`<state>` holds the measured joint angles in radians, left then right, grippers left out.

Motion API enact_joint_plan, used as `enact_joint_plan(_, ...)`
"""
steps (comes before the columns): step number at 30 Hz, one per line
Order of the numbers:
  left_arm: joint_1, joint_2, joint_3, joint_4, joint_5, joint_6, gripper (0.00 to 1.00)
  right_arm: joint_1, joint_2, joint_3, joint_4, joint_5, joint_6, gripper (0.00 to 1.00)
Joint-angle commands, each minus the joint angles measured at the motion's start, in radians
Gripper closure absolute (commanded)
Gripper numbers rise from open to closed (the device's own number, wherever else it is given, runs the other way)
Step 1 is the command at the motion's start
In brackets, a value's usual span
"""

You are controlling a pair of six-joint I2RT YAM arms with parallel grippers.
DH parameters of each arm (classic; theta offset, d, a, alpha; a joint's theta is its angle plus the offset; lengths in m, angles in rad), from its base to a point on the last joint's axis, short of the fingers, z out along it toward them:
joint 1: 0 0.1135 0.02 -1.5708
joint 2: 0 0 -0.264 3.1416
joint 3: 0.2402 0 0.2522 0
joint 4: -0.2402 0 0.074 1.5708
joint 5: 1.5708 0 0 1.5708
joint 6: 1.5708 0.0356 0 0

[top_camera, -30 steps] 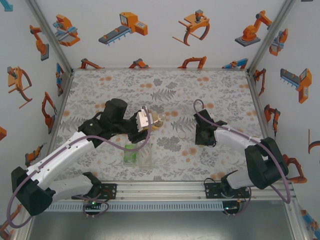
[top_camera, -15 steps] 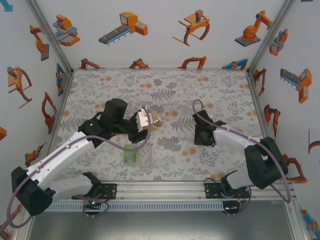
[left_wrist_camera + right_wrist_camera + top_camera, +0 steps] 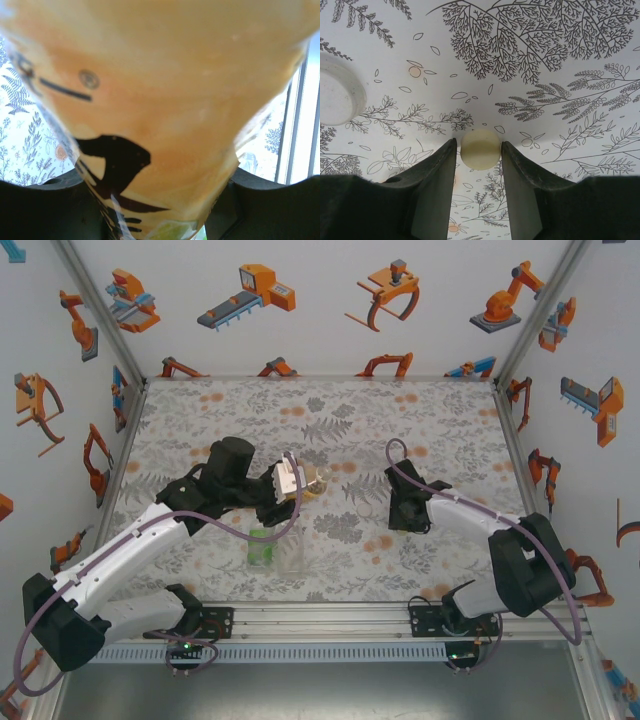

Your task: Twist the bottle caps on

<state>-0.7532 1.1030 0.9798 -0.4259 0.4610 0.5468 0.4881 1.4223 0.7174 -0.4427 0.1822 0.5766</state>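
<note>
My left gripper is shut on the amber bottle, which it holds tilted above the table's middle. In the left wrist view the bottle's yellow label with dark characters sits between the black fingers. My right gripper is low over the table at centre right. In the right wrist view a yellowish bottle cap lies on the table, between the two fingertips of the right gripper. A short green bottle and a clear bottle stand side by side near the front.
A white round cap lies on the table left of the right gripper. The floral table cover stretches back to printed walls. A metal rail runs along the front edge.
The right gripper has stayed still over the table. The left arm and the amber bottle have not moved.
</note>
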Motion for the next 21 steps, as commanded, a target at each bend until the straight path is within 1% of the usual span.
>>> enact_joint_plan(1,-0.007,0.002,0.007,0.018,0.024,-0.002,1.0,0.009,0.009,0.021,-0.062,0.02,0.013,0.61)
enact_joint_plan(15,-0.007,0.012,0.014,0.018,0.025,0.005,1.0,0.007,0.004,0.031,-0.073,0.02,0.013,0.62)
enact_joint_plan(18,-0.007,0.011,0.014,0.018,0.026,0.006,1.0,0.009,-0.005,0.031,-0.07,0.02,0.012,0.66)
enact_joint_plan(21,-0.007,0.009,0.012,0.014,0.025,0.006,1.0,0.008,-0.031,0.037,-0.077,0.026,-0.003,0.72)
